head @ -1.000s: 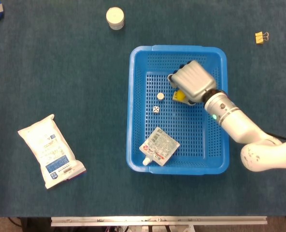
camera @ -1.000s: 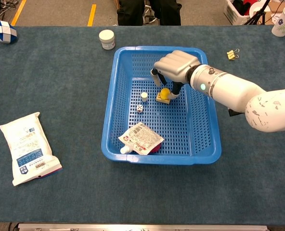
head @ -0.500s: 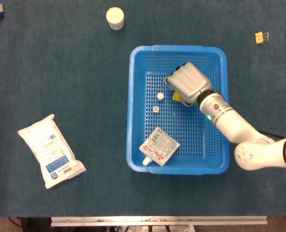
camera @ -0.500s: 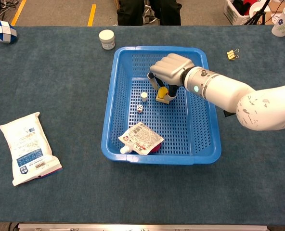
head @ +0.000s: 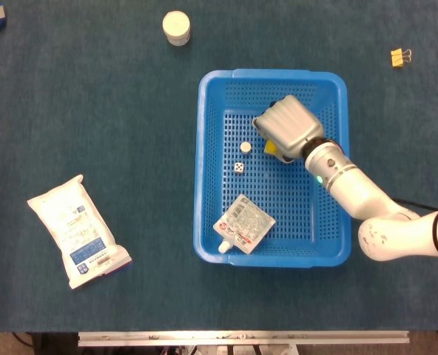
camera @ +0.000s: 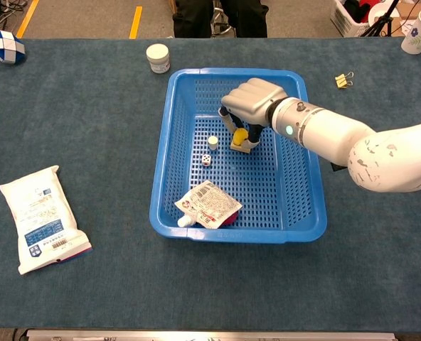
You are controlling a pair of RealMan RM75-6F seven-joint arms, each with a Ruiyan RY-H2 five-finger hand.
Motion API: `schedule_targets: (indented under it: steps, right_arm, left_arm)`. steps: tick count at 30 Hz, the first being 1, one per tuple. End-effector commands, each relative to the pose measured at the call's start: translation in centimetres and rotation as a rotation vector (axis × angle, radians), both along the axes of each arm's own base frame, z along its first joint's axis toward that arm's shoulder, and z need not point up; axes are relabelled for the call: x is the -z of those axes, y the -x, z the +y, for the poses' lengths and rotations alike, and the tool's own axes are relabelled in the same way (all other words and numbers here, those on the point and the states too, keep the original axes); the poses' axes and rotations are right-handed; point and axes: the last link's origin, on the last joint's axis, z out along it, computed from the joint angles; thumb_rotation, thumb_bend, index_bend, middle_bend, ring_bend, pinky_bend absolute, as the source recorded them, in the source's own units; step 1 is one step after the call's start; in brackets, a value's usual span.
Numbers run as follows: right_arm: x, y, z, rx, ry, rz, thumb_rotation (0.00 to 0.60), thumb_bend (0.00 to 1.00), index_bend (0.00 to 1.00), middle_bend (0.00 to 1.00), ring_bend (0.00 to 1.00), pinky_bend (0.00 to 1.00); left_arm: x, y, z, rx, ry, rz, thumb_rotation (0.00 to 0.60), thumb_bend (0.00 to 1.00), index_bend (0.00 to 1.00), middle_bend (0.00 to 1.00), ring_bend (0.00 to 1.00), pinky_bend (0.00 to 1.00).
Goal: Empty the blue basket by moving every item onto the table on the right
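A dark teal tabletop [head: 130, 111] carries the blue basket [head: 211, 185]. Since half a second ago the right hand [head: 285, 126] has barely shifted; it stays low inside the basket, its fingers [camera: 228, 119] closed around the small yellow item [camera: 240, 136] at the far middle. A white cap [head: 244, 146], a die [head: 238, 168] and a spouted pouch [head: 244, 223] lie in the basket too. Outside are a white bag [head: 77, 231] at the left, a jar [head: 176, 26] at the far side and a binder clip [head: 400, 56] at the far right.

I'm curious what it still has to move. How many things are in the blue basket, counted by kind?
Yellow toy, under the right hand: 1
Small tan block, under the toy: 1
Small white cylinder: 1
White die: 1
Spouted pouch: 1
Total: 5
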Motion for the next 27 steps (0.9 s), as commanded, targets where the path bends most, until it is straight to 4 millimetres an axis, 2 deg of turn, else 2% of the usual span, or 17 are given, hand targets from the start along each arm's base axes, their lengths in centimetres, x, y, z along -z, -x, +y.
schedule_targets:
  steps: [1, 3, 7, 12, 15, 19, 22, 27]
  right_arm:
    - [-0.9, -0.7, -0.1, 0.0, 0.007, -0.04, 0.6, 0.25, 0.57, 0.54, 0.4, 0.47]
    - [-1.9, -1.3, -0.1, -0.008, 0.017, -0.068, 0.6, 0.25, 0.57, 0.54, 0.4, 0.47]
    - [-5.5, -2.1, -0.2, -0.014, 0.046, -0.131, 0.6, 0.25, 0.57, 0.54, 0.4, 0.47]
    - [-11.0, -1.0, 0.2, -0.006, 0.106, -0.162, 0.6, 0.25, 0.57, 0.54, 0.4, 0.47]
    - [-14.3, 0.6, 0.7, 0.013, 0.155, -0.16, 0.6, 0.25, 0.57, 0.54, 0.4, 0.47]
    - [-18.1, 3.9, 1.5, 0.052, 0.223, -0.12, 0.6, 0.25, 0.57, 0.54, 0.4, 0.47]
    - [-19.9, 6.7, 2.5, 0.111, 0.245, -0.107, 0.6, 0.25, 0.57, 0.54, 0.41, 0.47]
    - [-21.9, 11.0, 4.2, 0.209, 0.266, -0.105, 0.6, 0.25, 0.57, 0.55, 0.41, 0.47]
  left_arm:
    - [-0.1, 0.0, 0.0, 0.0, -0.003, 0.001, 0.6, 0.3, 0.39, 0.28, 0.26, 0.15]
    - [-0.1, 0.0, 0.1, 0.001, -0.002, 0.003, 0.6, 0.3, 0.39, 0.28, 0.26, 0.15]
    - [-0.1, -0.1, 0.2, 0.005, -0.001, 0.005, 0.6, 0.3, 0.39, 0.28, 0.26, 0.15]
    - [-0.1, -0.1, 0.4, 0.01, 0.0, 0.0, 0.6, 0.3, 0.39, 0.28, 0.26, 0.15]
    - [0.1, -0.1, 0.7, 0.015, 0.007, -0.002, 0.6, 0.3, 0.39, 0.28, 0.26, 0.15]
    - [0.4, -0.4, 1.0, 0.034, 0.019, -0.005, 0.6, 0.3, 0.39, 0.28, 0.26, 0.15]
    - [0.6, -0.6, 1.1, 0.046, 0.026, -0.006, 0.6, 0.3, 0.39, 0.28, 0.26, 0.15]
    - [1.4, -1.2, 1.0, 0.066, 0.065, -0.004, 0.6, 0.3, 0.39, 0.28, 0.26, 0.15]
